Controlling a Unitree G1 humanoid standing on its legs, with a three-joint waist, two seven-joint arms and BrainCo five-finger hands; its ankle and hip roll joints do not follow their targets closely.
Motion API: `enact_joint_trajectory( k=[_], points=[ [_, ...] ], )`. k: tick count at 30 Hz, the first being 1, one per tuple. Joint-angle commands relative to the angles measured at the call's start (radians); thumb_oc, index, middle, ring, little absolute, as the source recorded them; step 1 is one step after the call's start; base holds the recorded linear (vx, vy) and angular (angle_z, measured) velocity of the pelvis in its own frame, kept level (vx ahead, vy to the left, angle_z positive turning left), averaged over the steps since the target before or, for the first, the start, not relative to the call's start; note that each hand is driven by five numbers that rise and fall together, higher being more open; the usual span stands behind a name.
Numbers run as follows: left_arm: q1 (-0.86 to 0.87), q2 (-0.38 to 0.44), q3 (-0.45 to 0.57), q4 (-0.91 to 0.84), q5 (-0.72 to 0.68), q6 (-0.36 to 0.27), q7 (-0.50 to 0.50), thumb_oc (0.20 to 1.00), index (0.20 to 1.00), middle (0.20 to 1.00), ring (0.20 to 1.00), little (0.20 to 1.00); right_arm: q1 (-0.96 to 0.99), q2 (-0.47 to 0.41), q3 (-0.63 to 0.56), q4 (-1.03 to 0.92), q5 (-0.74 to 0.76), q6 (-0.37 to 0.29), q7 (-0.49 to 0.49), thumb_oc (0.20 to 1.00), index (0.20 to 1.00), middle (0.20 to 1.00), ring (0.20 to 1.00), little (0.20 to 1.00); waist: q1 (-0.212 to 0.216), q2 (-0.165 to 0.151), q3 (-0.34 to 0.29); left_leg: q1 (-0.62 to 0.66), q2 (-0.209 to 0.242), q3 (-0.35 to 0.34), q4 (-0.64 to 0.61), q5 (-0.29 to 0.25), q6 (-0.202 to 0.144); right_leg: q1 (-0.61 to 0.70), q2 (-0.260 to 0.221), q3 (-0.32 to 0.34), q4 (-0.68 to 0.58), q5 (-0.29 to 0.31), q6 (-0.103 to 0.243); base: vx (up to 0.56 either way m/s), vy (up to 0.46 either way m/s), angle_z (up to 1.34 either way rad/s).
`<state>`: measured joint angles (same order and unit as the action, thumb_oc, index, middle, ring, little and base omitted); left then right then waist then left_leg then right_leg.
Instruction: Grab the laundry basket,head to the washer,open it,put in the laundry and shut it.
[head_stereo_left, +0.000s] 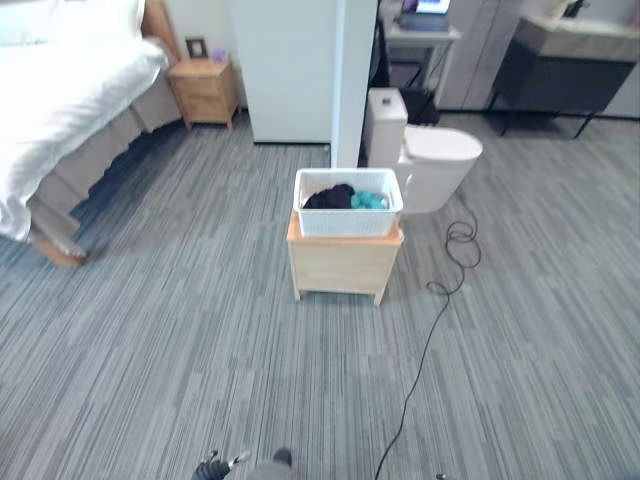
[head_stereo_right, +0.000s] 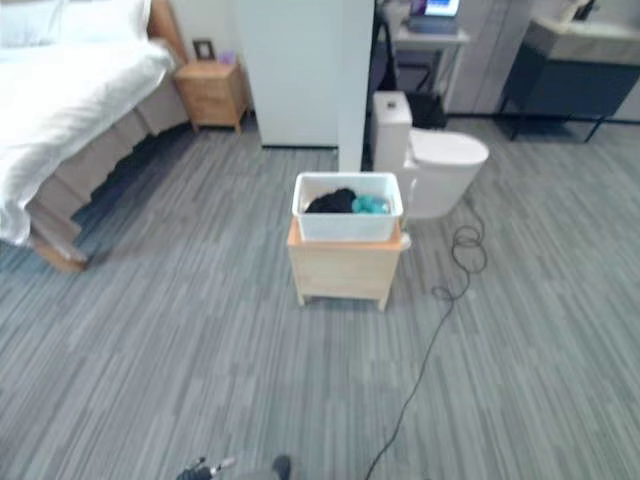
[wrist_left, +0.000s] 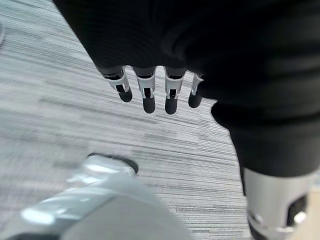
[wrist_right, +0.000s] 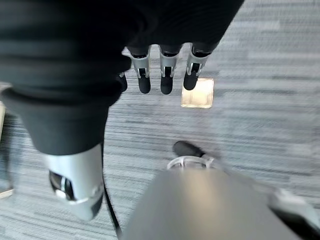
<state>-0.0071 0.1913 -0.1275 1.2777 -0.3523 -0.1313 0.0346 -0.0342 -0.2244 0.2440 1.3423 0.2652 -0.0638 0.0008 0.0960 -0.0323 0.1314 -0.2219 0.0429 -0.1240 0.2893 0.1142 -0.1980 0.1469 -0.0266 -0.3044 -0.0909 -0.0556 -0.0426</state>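
Both hang empty over the carpet: left robot hand (wrist_left: 150, 92) and right robot hand (wrist_right: 162, 75), fingers straight. Walk squarely up to the laundry basket (head_stereo_left: 348, 203) on its wooden surface (head_stereo_left: 343, 262), then grip opposite rims.

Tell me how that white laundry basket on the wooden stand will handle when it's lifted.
The laundry basket looks like thin perforated plastic, so probably fairly stiff with slight flex. It holds little: dark clothes and a teal item, so likely light. It overhangs the wooden stand, so a push might slide it off.
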Motion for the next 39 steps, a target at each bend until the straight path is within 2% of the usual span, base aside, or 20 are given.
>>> enact_joint_trajectory(
  k=[1,5,6,10,12,13,14,15,16,17,20,22,25,26,29,32,34,36,37,39],
  points=[
    [-0.015,0.034,0.009,0.003,-0.024,-0.025,0.019,1.0,1.0,1.0,1.0,1.0,-0.024,-0.046,-0.016,-0.057,0.071,-0.02,-0.018,1.0,1.0,1.0,1.0,1.0,0.012,-0.004,0.019,-0.099,0.065,0.117,-0.006,-0.023,0.077,0.035,-0.028,0.028,0.054,-0.082,0.073,0.28,0.013,0.04],
    [-0.012,0.041,0.017,0.006,-0.028,-0.027,0.02,1.0,1.0,1.0,1.0,1.0,-0.043,-0.056,-0.021,-0.071,0.088,-0.028,-0.024,1.0,1.0,1.0,1.0,1.0,0.037,0.003,0.015,-0.119,0.081,0.145,-0.218,0.039,0.077,0.059,-0.01,0.051,0.047,-0.12,0.092,0.28,0.064,0.02],
    [-0.011,0.044,0.019,0.009,-0.03,-0.029,0.023,1.0,1.0,1.0,1.0,1.0,-0.056,-0.06,-0.034,-0.069,0.099,-0.028,-0.03,1.0,1.0,1.0,1.0,1.0,0.045,-0.002,0.012,-0.171,0.092,0.215,-0.251,0.05,0.076,0.091,-0.017,0.063,0.049,-0.15,0.108,0.58,0.17,-0.19],
    [0.011,0.048,0.047,0.017,-0.034,-0.029,0.015,1.0,1.0,1.0,1.0,1.0,-0.045,-0.047,-0.048,-0.043,0.082,-0.019,-0.017,1.0,1.0,1.0,1.0,1.0,0.085,-0.013,-0.025,-0.179,0.076,0.216,-0.176,0.072,0.101,0.142,-0.053,0.092,0.101,-0.169,0.137,0.5,0.19,-0.39],
    [0.018,0.06,0.05,0.031,-0.022,-0.021,0.005,1.0,1.0,1.0,1.0,1.0,-0.024,-0.04,-0.077,-0.014,0.081,-0.013,-0.005,1.0,1.0,1.0,1.0,1.0,0.086,-0.044,-0.039,-0.152,-0.003,0.222,-0.106,0.004,0.163,0.094,-0.124,0.103,0.31,-0.034,0.186,0.6,0.305,-0.4],
    [0.018,0.059,0.05,0.031,-0.022,-0.021,0.005,1.0,1.0,1.0,1.0,1.0,-0.024,-0.04,-0.077,-0.014,0.081,-0.013,-0.005,1.0,1.0,1.0,1.0,1.0,0.088,-0.042,-0.041,-0.154,0.0,0.222,-0.107,0.006,0.163,0.091,-0.122,0.105,0.309,-0.032,0.186,0.32,0.231,-0.43],
    [0.017,0.061,0.047,0.028,-0.016,-0.019,-0.002,1.0,1.0,1.0,1.0,1.0,-0.016,-0.04,-0.094,-0.007,0.088,-0.012,0.002,1.0,1.0,1.0,1.0,1.0,0.08,-0.046,-0.042,-0.122,-0.028,0.235,-0.109,-0.027,0.191,0.055,-0.15,0.123,0.421,0.072,0.206,0.42,0.384,-0.34],
    [0.021,0.064,0.04,0.007,-0.02,-0.019,-0.013,1.0,1.0,1.0,1.0,1.0,-0.007,-0.048,-0.107,-0.005,0.088,-0.009,0.007,1.0,1.0,1.0,1.0,1.0,0.058,-0.019,-0.029,-0.057,-0.06,0.236,-0.126,-0.07,0.244,-0.049,-0.183,0.147,0.658,0.234,0.209,0.42,0.383,-0.26],
    [0.021,0.064,0.039,0.007,-0.02,-0.019,-0.013,1.0,1.0,1.0,1.0,1.0,-0.007,-0.048,-0.107,-0.005,0.088,-0.009,0.007,1.0,1.0,1.0,1.0,1.0,0.058,-0.019,-0.029,-0.057,-0.059,0.237,-0.126,-0.07,0.244,-0.05,-0.182,0.147,0.658,0.234,0.209,0.54,0.462,0.04],
    [0.017,0.067,0.034,-0.009,-0.027,-0.02,-0.016,1.0,1.0,1.0,1.0,1.0,0.0,-0.04,-0.112,-0.016,0.09,-0.009,0.007,1.0,1.0,1.0,1.0,1.0,0.031,0.012,-0.01,0.029,-0.071,0.22,-0.161,-0.099,0.266,-0.14,-0.212,0.115,0.777,0.23,0.213,0.45,0.267,0.17],
    [-0.001,0.066,0.017,-0.034,-0.041,-0.026,-0.014,1.0,1.0,1.0,1.0,1.0,0.01,-0.032,-0.091,-0.031,0.09,-0.01,0.014,1.0,1.0,1.0,1.0,1.0,-0.017,0.041,0.009,0.149,-0.079,0.174,-0.224,-0.125,0.26,-0.255,-0.218,0.042,0.64,0.092,0.168,0.51,0.117,0.46],
    [-0.009,0.063,0.009,-0.04,-0.043,-0.029,-0.014,1.0,1.0,1.0,1.0,1.0,0.015,-0.034,-0.093,-0.042,0.103,-0.01,0.01,1.0,1.0,1.0,1.0,1.0,-0.041,0.039,0.02,0.2,-0.081,0.153,-0.245,-0.152,0.24,-0.285,-0.21,0.027,0.455,0.067,0.166,0.43,-0.107,0.33],
    [-0.022,0.057,0.003,-0.035,-0.033,-0.034,-0.007,1.0,1.0,1.0,1.0,1.0,0.017,-0.035,-0.101,-0.046,0.117,-0.011,0.005,1.0,1.0,1.0,1.0,1.0,-0.075,0.025,0.027,0.26,-0.091,0.118,-0.256,-0.196,0.22,-0.311,-0.19,0.08,0.211,0.117,0.185,0.38,-0.137,0.59],
    [-0.033,0.052,0.007,-0.032,-0.027,-0.041,-0.004,1.0,1.0,1.0,1.0,1.0,0.021,-0.04,-0.119,-0.046,0.124,-0.009,0.002,1.0,1.0,1.0,1.0,1.0,-0.098,0.016,0.031,0.308,-0.092,0.09,-0.246,-0.249,0.204,-0.352,-0.203,0.124,0.066,0.199,0.225,0.68,-0.214,0.98],
    [-0.035,0.045,0.014,-0.03,-0.025,-0.042,-0.005,1.0,1.0,1.0,1.0,1.0,0.033,-0.047,-0.136,-0.043,0.12,-0.005,0.005,1.0,1.0,1.0,1.0,1.0,-0.117,0.004,0.023,0.376,-0.086,0.07,-0.234,-0.304,0.186,-0.38,-0.223,0.115,0.017,0.239,0.249,0.43,-0.149,0.9],
    [-0.021,0.042,0.011,-0.038,-0.019,-0.041,-0.009,1.0,1.0,1.0,1.0,1.0,0.055,-0.059,-0.155,-0.045,0.121,-0.005,0.004,1.0,1.0,1.0,1.0,1.0,-0.127,-0.016,-0.002,0.445,-0.068,0.046,-0.218,-0.365,0.168,-0.331,-0.227,0.099,0.055,0.264,0.244,0.45,-0.242,0.89],
    [-0.014,0.038,0.009,-0.036,-0.017,-0.041,-0.009,1.0,1.0,1.0,1.0,1.0,0.057,-0.066,-0.158,-0.037,0.118,-0.006,0.001,1.0,1.0,1.0,1.0,1.0,-0.131,-0.011,-0.014,0.463,-0.053,0.046,-0.206,-0.362,0.162,-0.329,-0.218,0.094,0.078,0.264,0.236,0.42,-0.286,0.44],
    [-0.004,0.032,0.016,-0.033,-0.034,-0.038,-0.004,1.0,1.0,1.0,1.0,1.0,0.039,-0.092,-0.179,-0.011,0.122,-0.009,-0.025,1.0,1.0,1.0,1.0,1.0,-0.125,0.015,-0.032,0.385,0.017,0.05,0.028,-0.221,0.093,-0.283,-0.157,0.072,0.108,0.213,0.192,0.42,-0.398,-0.04],
    [0.003,0.033,0.021,-0.05,-0.055,-0.036,-0.005,1.0,1.0,1.0,1.0,1.0,0.032,-0.099,-0.185,-0.014,0.142,-0.014,-0.038,1.0,1.0,1.0,1.0,1.0,-0.118,-0.004,-0.024,0.312,0.006,0.057,0.17,-0.172,0.094,-0.257,-0.16,0.068,0.101,0.201,0.172,0.11,-0.21,-0.18],
    [0.004,0.036,0.026,-0.068,-0.072,-0.037,0.005,1.0,1.0,1.0,1.0,1.0,0.017,-0.107,-0.194,-0.016,0.174,-0.025,-0.053,1.0,1.0,1.0,1.0,1.0,-0.107,-0.003,-0.011,0.242,0.006,0.051,0.325,-0.139,0.084,-0.227,-0.135,0.066,0.09,0.183,0.145,0.16,-0.256,-0.11]
  ],
)
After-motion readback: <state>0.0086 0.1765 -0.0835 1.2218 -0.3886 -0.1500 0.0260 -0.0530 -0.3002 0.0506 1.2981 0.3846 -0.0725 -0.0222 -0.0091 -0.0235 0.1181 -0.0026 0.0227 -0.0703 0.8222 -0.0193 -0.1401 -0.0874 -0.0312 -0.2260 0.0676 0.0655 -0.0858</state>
